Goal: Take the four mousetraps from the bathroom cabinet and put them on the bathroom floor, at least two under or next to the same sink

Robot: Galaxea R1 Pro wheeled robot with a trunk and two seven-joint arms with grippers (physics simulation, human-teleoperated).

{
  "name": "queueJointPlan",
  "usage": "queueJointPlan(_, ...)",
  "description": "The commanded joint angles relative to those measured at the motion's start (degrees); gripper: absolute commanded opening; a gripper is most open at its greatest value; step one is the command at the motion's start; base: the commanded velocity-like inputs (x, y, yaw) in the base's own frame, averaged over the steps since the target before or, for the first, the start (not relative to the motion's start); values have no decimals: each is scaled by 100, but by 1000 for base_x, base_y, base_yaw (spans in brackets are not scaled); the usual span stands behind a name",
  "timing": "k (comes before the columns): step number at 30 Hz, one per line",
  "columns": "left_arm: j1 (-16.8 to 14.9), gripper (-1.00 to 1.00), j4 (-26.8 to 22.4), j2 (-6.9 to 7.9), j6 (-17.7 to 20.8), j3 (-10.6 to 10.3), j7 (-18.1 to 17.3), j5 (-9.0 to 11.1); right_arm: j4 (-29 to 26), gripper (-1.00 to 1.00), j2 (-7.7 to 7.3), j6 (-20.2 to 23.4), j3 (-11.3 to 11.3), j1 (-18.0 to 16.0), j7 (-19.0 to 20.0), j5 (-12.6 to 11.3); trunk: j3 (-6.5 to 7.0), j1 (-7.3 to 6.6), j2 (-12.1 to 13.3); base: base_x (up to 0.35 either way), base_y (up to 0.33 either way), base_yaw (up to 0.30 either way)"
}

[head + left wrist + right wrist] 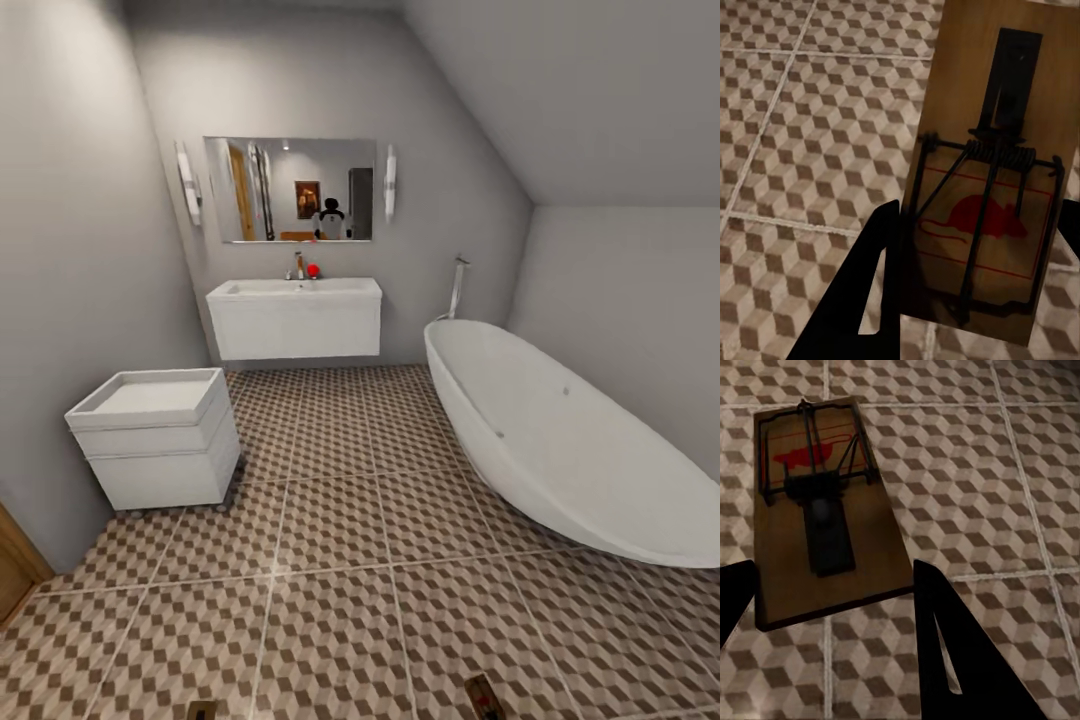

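The left gripper pinches one mousetrap between its dark fingers; the right gripper likewise clamps a second mousetrap. Patterned bathroom floor lies beneath both, with the white sink well ahead.

Head camera faces the sink; both wrist cameras look closely down at the bathroom floor.
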Motion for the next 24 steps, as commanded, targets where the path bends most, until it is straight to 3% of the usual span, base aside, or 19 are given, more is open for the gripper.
queueJointPlan(1,-7,-100,18,-7,-12,-36,90,-55,2,-100,-9,-16,49,-3,-60,-42,-6,3,-3,332,0,97)
queueJointPlan(16,-7,-100,18,-7,-12,-36,90,-57,2,-100,-9,-16,49,-6,-60,-35,-6,3,-3,332,-1,18)
queueJointPlan(24,-7,-100,18,-7,-12,-36,90,-53,2,-100,-9,-16,54,-4,-60,-38,-6,3,-3,322,-107,155)
